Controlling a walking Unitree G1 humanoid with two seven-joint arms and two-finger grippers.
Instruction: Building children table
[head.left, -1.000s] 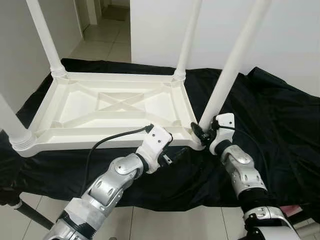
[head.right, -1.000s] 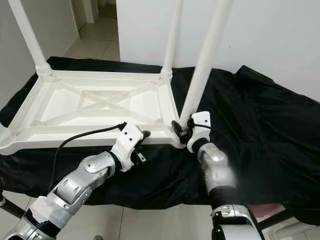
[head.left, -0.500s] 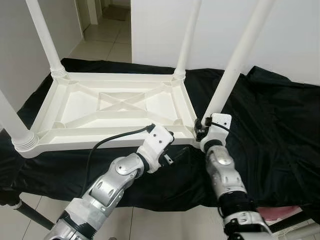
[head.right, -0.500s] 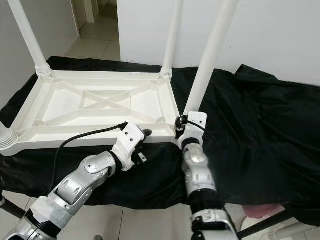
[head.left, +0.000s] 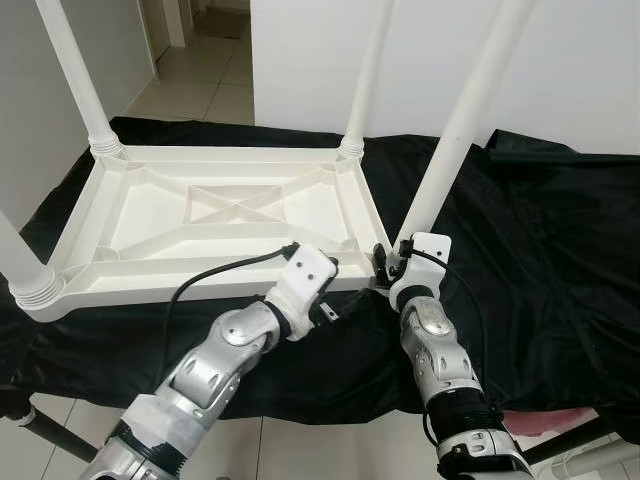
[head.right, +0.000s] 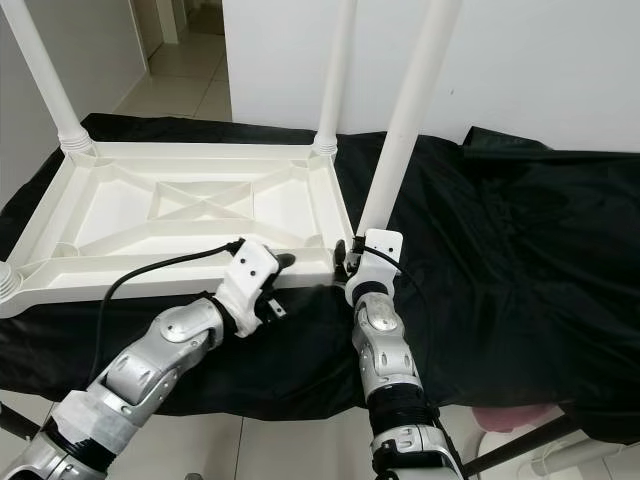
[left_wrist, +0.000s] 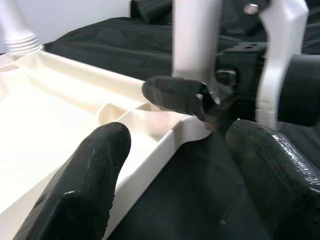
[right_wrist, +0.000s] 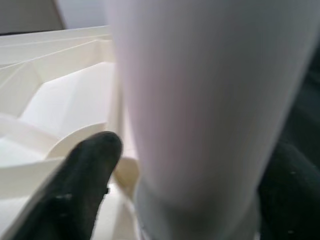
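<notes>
Table: white plastic children's table (head.left: 220, 215) lies upside down on a black cloth (head.left: 540, 230), its ribbed underside up and its white round legs standing upward at the corners.
Near-right leg: white tubular leg (head.left: 455, 125) rises from the table's near right corner, tilting slightly toward the right.
Head views: both silver arms reach to the table's near edge; the other legs, the white wall and the tiled floor behind show here.
Right gripper: right gripper (head.left: 388, 262) sits at the foot of that leg, at the near right corner.
Right wrist view: the leg (right_wrist: 200, 100) fills the space between the two black fingers (right_wrist: 85, 170), one on each side of it just above its ribbed collar; the claw is open around the leg.
Left gripper: left gripper (head.left: 335, 290) sits at the table's near edge, just left of the right gripper.
Left wrist view: its fingers (left_wrist: 90, 170) are spread apart with the table's rim between them, one over the underside and one over the cloth; it grips nothing. The right gripper's black finger shows ahead against the leg.
</notes>
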